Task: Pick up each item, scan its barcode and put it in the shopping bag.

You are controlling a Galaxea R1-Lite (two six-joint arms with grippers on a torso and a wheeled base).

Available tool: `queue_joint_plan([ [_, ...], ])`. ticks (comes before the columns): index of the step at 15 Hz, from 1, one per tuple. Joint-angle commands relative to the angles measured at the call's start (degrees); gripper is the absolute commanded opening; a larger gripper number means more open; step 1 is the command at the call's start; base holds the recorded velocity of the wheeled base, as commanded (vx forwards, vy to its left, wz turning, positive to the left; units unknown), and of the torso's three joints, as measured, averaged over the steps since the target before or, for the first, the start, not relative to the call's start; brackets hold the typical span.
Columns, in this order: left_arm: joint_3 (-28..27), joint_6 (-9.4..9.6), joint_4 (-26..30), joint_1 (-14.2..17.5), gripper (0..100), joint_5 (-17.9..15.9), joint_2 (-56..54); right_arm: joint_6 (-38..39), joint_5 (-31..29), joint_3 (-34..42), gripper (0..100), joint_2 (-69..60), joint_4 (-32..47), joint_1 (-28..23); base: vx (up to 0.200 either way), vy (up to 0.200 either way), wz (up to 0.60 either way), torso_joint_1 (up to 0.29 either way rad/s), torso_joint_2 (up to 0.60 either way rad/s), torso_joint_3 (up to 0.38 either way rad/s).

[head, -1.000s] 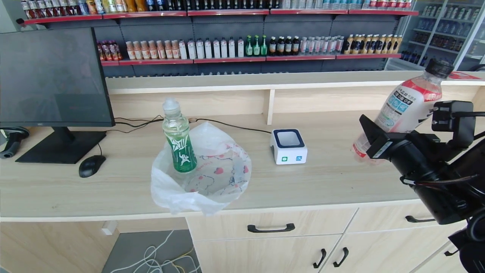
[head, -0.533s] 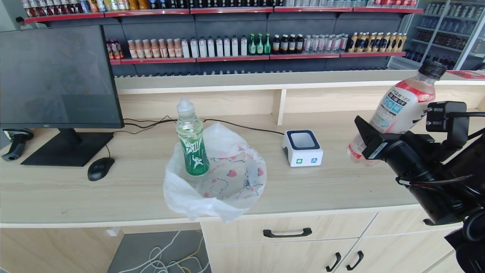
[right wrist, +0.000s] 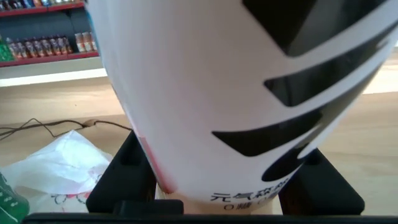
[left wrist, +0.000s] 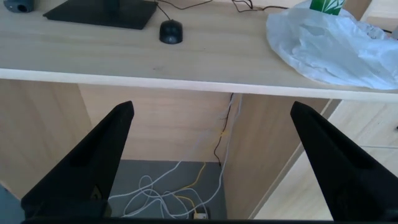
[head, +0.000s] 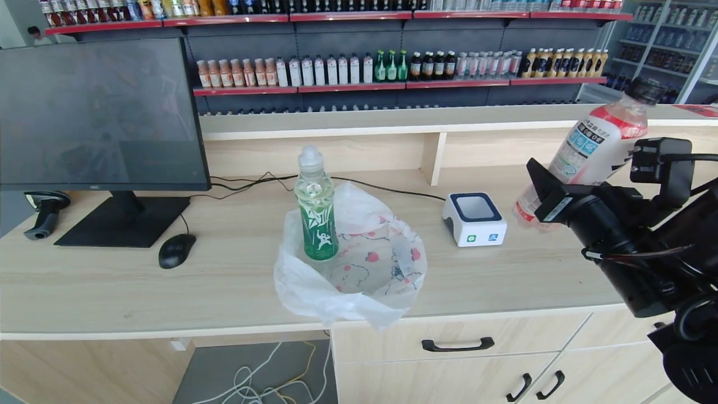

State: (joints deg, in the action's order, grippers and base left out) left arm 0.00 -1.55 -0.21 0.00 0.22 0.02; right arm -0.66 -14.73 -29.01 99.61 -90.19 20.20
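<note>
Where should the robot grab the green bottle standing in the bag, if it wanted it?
Probably the clear part of the green bottle above its label, with the fingers level, coming from the robot's left. The bottle stands upright and is round there, and the shopping bag bunches up around its foot, so a lower grip would likely catch plastic.

Place: a shop, at the checkout.
Back wall: red-edged shelves (head: 449, 85) lined with bottled drinks (head: 336, 70).
On the desk (head: 140, 286): monitor (head: 101, 112), mouse (head: 176, 250), barcode scanner (head: 474, 219), handheld scanner (head: 45, 213).

Right gripper (right wrist: 224, 186) raised, apparently clamped, left gripper (left wrist: 211, 109) low, spread
</note>
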Motion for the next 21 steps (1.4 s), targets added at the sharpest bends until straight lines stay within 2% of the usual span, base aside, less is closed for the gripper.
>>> queue_joint_plan([
  [1, 0.0, -0.03, -0.1, 0.0, 100, 0.0, 0.1, 0.0, 0.1, -0.6, 0, 1.1, 0.2, 0.1, 0.000, 0.000, 0.60, -0.007, 0.00, 0.002],
  [5, 0.0, -0.12, -0.1, 0.0, 100, 0.0, 0.0, 0.0, 0.1, 1.2, 0, 1.0, 0.2, 1.1, 0.000, 0.000, 0.15, -0.001, 0.00, 0.003],
  [10, 0.0, -0.12, -0.1, 0.0, 100, 0.0, 0.1, 0.0, 0.1, 1.2, 0, 4.3, 0.2, 8.0, 0.000, 0.000, 0.00, 0.000, 0.00, 0.000],
  [14, 0.0, -0.12, -0.1, 0.0, 100, 0.0, 0.1, 0.3, 0.1, -1.6, 0, 10.7, 0.2, 14.5, 0.000, 0.000, 0.00, 0.000, 0.00, 0.000],
  [17, 0.0, -0.21, -0.3, 0.0, 100, 0.0, 0.1, 0.4, 0.1, -3.9, 0, 13.0, 0.2, 14.3, 0.000, 0.000, 0.00, 0.000, 0.00, 0.000],
  [19, 0.0, -0.30, -0.3, 0.0, 100, 0.0, 0.1, 0.5, 0.1, -8.9, 0, 15.8, 0.2, 14.3, 0.000, 0.000, 0.00, 0.000, 0.00, 0.000],
  [21, 0.0, -0.21, -0.3, 0.0, 100, 0.0, 0.1, 0.4, -1.0, -8.0, 0, 17.5, 0.2, 14.3, 0.000, 0.000, 0.00, 0.000, 0.00, 0.000],
])
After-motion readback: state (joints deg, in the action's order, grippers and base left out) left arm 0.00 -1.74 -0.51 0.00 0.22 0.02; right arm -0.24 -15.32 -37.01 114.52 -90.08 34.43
